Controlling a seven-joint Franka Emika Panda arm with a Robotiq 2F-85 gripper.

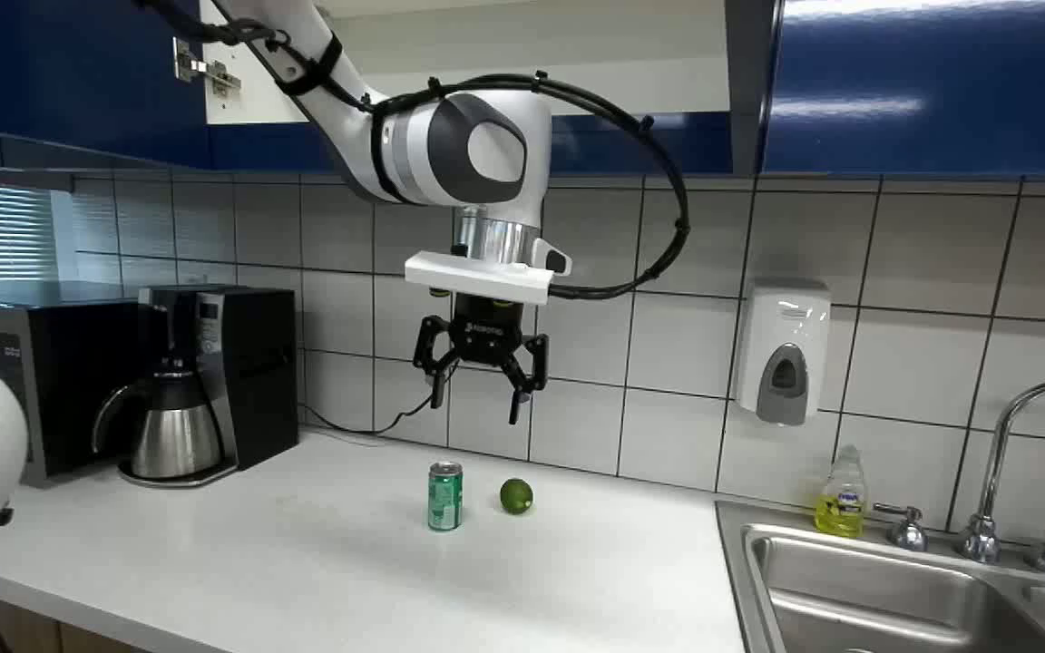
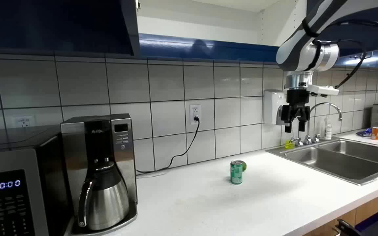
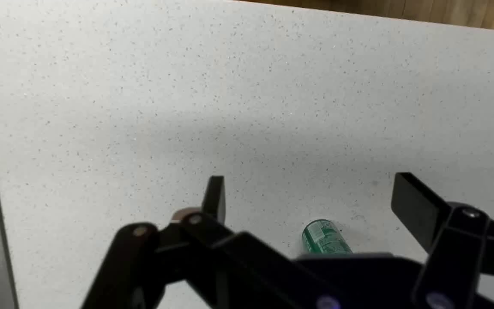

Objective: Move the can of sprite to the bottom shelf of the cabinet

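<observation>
The green can of sprite (image 1: 445, 497) stands upright on the white countertop and also shows in an exterior view (image 2: 236, 172). In the wrist view the can (image 3: 325, 237) is partly hidden by the gripper body. My gripper (image 1: 477, 410) is open and empty, fingers down, well above the counter. It shows too in an exterior view (image 2: 294, 127) and the wrist view (image 3: 310, 189). The cabinet above is open, with a pale interior (image 2: 192, 21) and blue front trim (image 1: 640, 143). The top face of its bottom shelf seems hidden behind that trim.
A green lime (image 1: 516, 496) lies close to the can. A coffee maker (image 1: 255, 372) and microwave (image 2: 8, 183) stand at one end of the counter. A sink (image 1: 867, 580) with faucet (image 1: 999, 444), soap bottle (image 1: 842, 499) and wall dispenser (image 1: 786, 349) are at the other.
</observation>
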